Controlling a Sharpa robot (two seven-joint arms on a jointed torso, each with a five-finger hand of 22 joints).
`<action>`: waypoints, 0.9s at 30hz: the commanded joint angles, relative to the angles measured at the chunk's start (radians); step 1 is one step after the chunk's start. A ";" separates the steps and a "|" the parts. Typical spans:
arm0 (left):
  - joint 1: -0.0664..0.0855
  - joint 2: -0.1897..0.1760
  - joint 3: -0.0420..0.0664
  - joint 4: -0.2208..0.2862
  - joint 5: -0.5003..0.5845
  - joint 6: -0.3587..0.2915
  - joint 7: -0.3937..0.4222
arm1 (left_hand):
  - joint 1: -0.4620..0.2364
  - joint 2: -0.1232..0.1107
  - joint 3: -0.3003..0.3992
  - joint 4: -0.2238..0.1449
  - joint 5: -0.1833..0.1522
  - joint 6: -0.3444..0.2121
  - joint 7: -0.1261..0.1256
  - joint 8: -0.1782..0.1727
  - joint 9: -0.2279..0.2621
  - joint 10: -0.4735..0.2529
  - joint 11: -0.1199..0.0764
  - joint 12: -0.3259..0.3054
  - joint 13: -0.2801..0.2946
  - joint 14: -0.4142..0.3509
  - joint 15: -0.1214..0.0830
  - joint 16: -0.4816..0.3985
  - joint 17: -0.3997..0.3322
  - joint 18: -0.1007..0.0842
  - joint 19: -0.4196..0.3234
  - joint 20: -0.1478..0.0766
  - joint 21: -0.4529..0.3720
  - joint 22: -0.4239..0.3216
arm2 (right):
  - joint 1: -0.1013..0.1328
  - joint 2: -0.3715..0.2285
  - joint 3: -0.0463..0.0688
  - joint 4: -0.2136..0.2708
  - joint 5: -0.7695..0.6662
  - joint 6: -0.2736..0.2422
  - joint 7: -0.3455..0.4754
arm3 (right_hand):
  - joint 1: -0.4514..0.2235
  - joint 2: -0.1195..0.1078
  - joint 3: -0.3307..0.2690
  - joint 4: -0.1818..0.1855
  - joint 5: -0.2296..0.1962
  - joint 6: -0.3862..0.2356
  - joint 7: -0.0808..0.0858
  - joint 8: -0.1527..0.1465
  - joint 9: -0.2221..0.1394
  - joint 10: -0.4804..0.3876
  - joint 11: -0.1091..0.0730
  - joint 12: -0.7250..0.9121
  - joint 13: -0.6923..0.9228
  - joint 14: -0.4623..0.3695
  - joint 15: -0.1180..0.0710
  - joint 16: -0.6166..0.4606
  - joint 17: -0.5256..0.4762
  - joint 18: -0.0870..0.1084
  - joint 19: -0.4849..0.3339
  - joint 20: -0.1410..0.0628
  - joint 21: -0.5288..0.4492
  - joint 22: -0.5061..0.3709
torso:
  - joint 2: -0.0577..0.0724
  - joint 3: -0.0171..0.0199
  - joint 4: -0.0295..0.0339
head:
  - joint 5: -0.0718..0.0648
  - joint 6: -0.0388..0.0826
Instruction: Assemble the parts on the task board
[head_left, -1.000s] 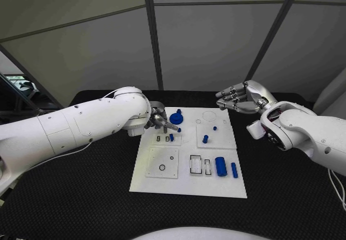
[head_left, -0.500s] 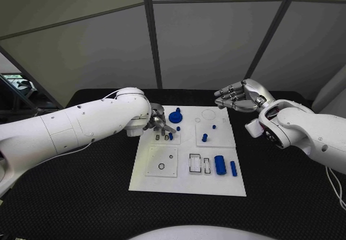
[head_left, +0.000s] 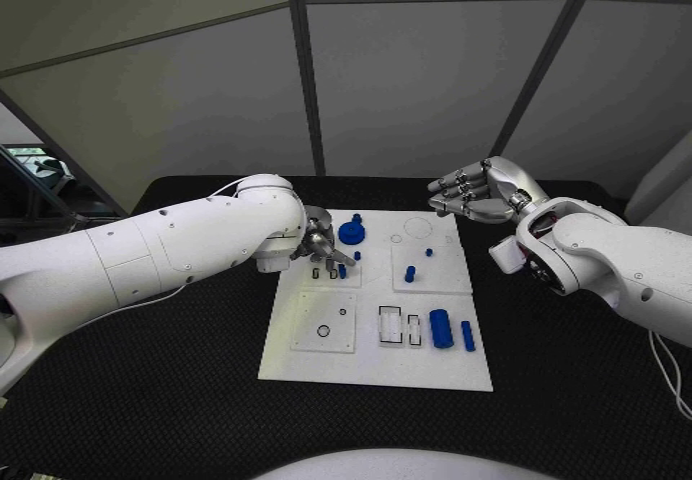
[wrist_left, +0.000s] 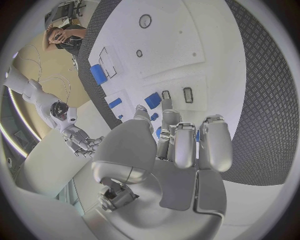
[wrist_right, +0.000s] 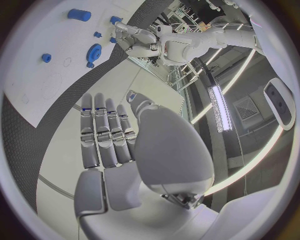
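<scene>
— Since a second ago, what has moved?

— Very little. My left hand (head_left: 320, 246) has crept a touch further over the far left corner of the task board (head_left: 376, 372), and my right hand (head_left: 483, 194) has stayed up in the air past the board's far right corner, barely drifting.

— What is the left hand doing?

— Its fingers (wrist_left: 177, 142) are bunched close together, tips down among the small blue pegs (head_left: 343, 271) by the two little slots there. Whether they pinch a peg, I cannot tell; the fingers hide their own tips.

— And the right hand?

— Fingers side by side and bent a little, holding nothing, well clear of the board.

— Where do the parts lie?

— A blue gear (head_left: 352, 236) sits just beside my left hand at the far edge. Two short blue pegs (head_left: 410, 275) stand on the raised plate to the right of it. Near the near right corner a blue cylinder (head_left: 440, 329) and a slimmer blue bar (head_left: 467, 336) lie side by side, next to the rectangular cut-outs (head_left: 391, 326).
</scene>
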 joint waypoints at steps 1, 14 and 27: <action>0.002 0.003 0.000 0.001 0.006 -0.006 0.013 | 0.004 0.011 -0.004 -0.002 -0.004 -0.008 0.001 0.006 0.003 -0.006 0.000 0.000 0.002 0.049 -0.007 0.000 0.062 -0.068 0.006 -0.002 0.006 0.002 | 0.002 0.002 0.001 -0.001 -0.003 0.007 -0.001 | -0.009 0.001 -0.001 -0.006 0.004 -0.003 0.001 -0.005 -0.001 -0.009 0.000 -0.004 -0.001 -0.003 0.004 -0.004 -0.001 0.011 0.007 0.001 -0.005 -0.001 | 0.000 0.0006 0.0001 | 0.000 -0.001; 0.002 0.017 0.000 -0.009 0.011 -0.004 0.019 | 0.033 0.022 0.001 -0.010 -0.002 -0.018 0.001 0.015 0.021 -0.009 0.001 -0.001 0.002 0.048 -0.007 -0.002 0.061 -0.068 0.005 -0.001 0.008 0.006 | 0.002 0.009 0.001 -0.007 -0.005 0.013 -0.005 | -0.012 0.003 -0.002 -0.006 0.006 -0.003 0.003 -0.004 -0.001 -0.011 0.001 -0.004 -0.001 -0.005 0.005 -0.003 -0.004 0.012 0.009 0.002 -0.010 -0.005 | 0.001 0.0003 0.0002 | -0.004 -0.006; 0.002 0.020 0.000 -0.009 0.011 0.009 0.020 | 0.055 0.026 0.005 -0.017 -0.002 -0.024 0.002 0.020 0.034 -0.010 0.001 -0.001 0.003 0.049 -0.007 -0.002 0.061 -0.069 0.004 -0.001 0.010 0.010 | 0.002 0.012 0.001 -0.011 -0.011 0.020 -0.008 | -0.012 0.003 -0.002 -0.006 0.006 -0.003 0.003 -0.004 -0.001 -0.011 0.001 -0.004 -0.001 -0.005 0.005 -0.003 -0.004 0.012 0.009 0.002 -0.010 -0.005 | 0.001 0.0005 0.0001 | -0.005 -0.009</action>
